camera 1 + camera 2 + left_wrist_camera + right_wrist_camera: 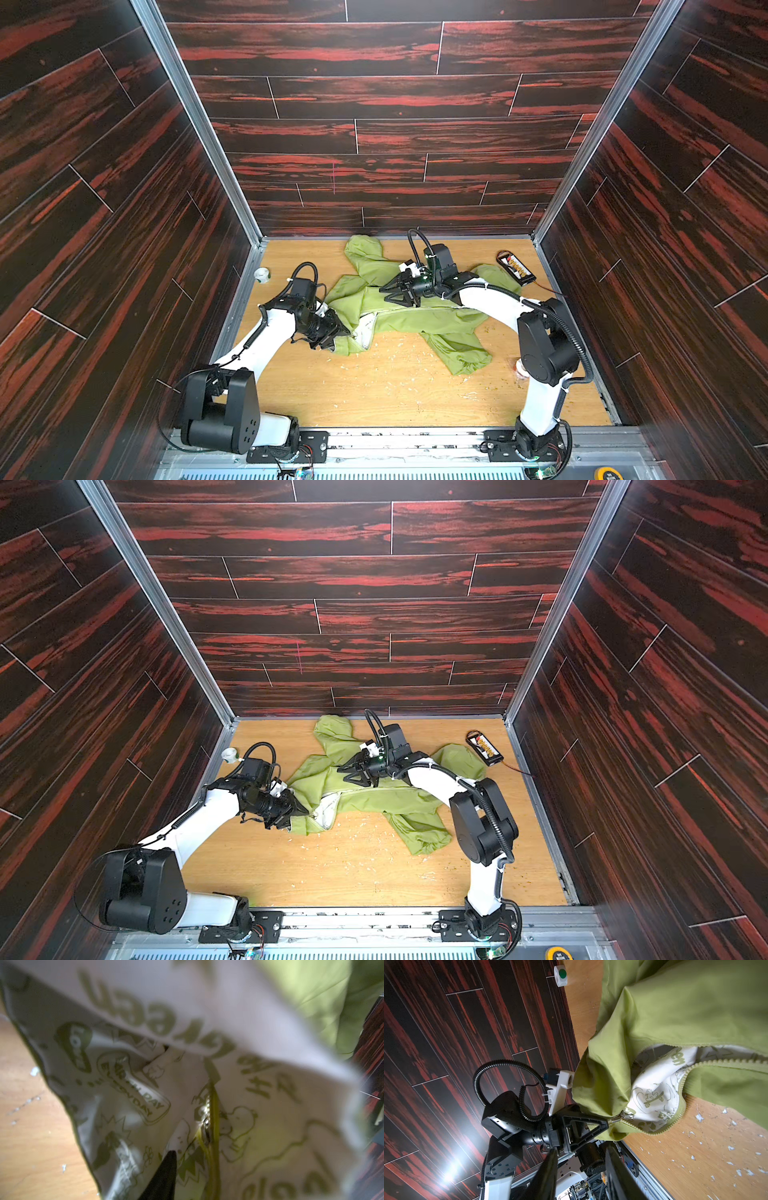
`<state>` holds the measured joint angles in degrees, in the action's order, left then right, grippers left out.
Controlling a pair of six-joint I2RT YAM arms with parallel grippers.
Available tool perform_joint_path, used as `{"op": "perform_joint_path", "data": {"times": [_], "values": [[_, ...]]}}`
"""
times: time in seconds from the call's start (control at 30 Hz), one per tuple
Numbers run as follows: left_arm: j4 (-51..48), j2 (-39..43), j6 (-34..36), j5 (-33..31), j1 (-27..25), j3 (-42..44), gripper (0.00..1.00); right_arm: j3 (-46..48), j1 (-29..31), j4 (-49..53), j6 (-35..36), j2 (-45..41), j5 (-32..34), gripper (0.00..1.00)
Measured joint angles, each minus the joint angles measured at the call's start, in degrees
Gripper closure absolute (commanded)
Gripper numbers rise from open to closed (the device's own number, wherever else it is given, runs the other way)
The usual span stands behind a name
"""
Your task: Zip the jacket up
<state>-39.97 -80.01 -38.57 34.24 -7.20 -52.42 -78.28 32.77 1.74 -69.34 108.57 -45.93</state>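
Note:
The lime-green jacket (415, 320) (374, 800) lies spread on the wooden table, hood toward the right. Near the hem its pale zipper (368, 332) gapes and shows white printed lining (654, 1084). My left gripper (347, 332) (305, 812) is at that hem. In the right wrist view its tip (608, 1122) touches the metal slider's pull (626, 1115). The left wrist view shows one black finger (166, 1174) standing apart from the zipper (212, 1126), with the other finger hidden under lining. My right gripper (386, 293) (343, 773) (581, 1149) hovers open over the jacket's chest, holding nothing.
A white tape roll (262, 275) (560, 973) sits by the left wall. A black pack with red and yellow markings (515, 268) lies at the back right. A small pinkish object (521, 368) shows beside the right arm. Pale chips litter the table (395, 395). Dark walls enclose three sides.

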Motion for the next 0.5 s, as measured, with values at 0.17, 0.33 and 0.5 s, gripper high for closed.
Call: {"op": "perform_joint_path", "data": {"times": [0.17,0.33,0.5], "values": [[2.3,-0.3,0.6,0.3,-0.3,0.0,0.60,0.0,0.0,0.0,0.0,0.0,-0.3,0.59],[3.8,-2.1,1.4,1.3,-1.3,0.7,0.61,-0.2,0.0,0.0,0.0,0.0,-0.5,0.59],[3.8,-3.5,2.2,1.6,-2.2,2.4,0.66,-0.4,0.0,0.0,0.0,0.0,-0.5,0.59]]}}
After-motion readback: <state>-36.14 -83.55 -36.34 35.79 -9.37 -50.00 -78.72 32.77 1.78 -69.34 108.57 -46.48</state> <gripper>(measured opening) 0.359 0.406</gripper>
